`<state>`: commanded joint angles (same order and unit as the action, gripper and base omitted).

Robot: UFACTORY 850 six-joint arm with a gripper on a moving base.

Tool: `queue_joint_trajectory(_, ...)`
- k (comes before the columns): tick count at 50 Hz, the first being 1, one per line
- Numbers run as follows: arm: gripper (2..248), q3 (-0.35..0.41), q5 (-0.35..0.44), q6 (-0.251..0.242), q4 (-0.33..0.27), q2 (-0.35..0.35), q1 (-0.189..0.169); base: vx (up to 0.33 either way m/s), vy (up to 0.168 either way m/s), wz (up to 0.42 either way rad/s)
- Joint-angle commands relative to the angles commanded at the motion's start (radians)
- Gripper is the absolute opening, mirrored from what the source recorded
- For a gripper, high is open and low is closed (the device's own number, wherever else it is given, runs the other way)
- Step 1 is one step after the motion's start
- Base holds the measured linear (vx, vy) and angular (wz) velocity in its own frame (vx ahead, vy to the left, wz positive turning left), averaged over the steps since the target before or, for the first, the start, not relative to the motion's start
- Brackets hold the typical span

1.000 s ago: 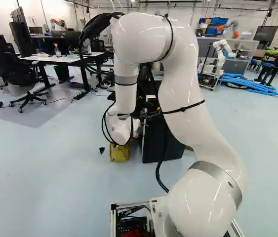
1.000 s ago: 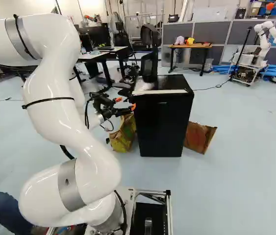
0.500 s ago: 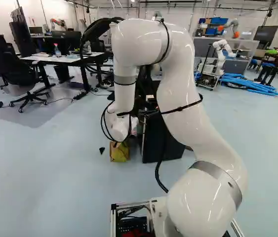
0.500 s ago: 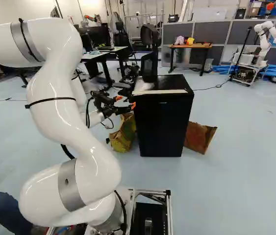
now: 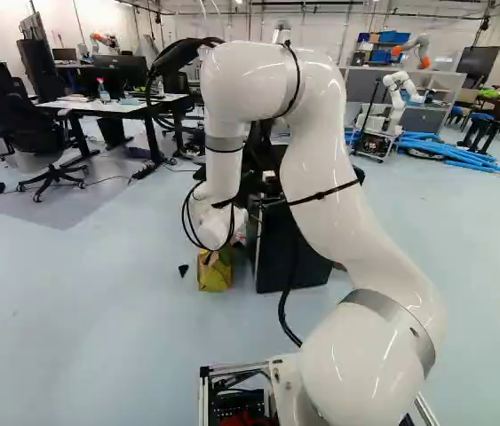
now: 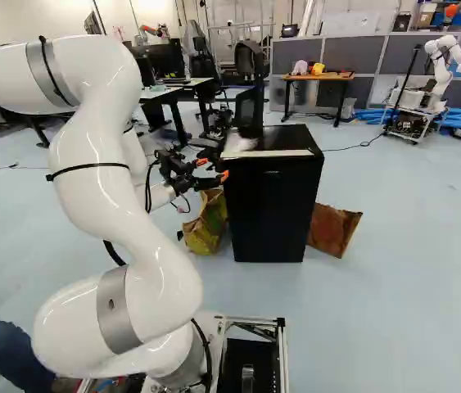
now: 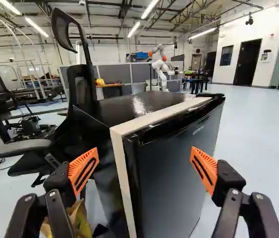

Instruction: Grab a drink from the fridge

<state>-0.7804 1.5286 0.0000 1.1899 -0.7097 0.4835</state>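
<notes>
Gripper (image 7: 144, 148) fingers wide apart, gripping nothing. Fridge (image 6: 271, 205) ahead at 12 o'clock; from gripper in right base view, about four o'clock. Door edge (image 7: 134, 188) upright, nearer 11 o'clock, alongside pale strip (image 7: 123, 178). Drink unseen, likely inside; opening door probably turns on reaching that edge.

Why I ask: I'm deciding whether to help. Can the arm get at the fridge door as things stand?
Probably yes: its gripper is open, close by the fridge door, with nothing visible between them. The yellowish bag stands lower, beside the fridge, seemingly out of the way.
</notes>
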Motion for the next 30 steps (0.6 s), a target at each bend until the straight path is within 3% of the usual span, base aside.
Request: queue_joint_trajectory(30,247,-0.028,-0.012,0.000,0.048,-0.015,-0.015,0.000,0.000,0.000)
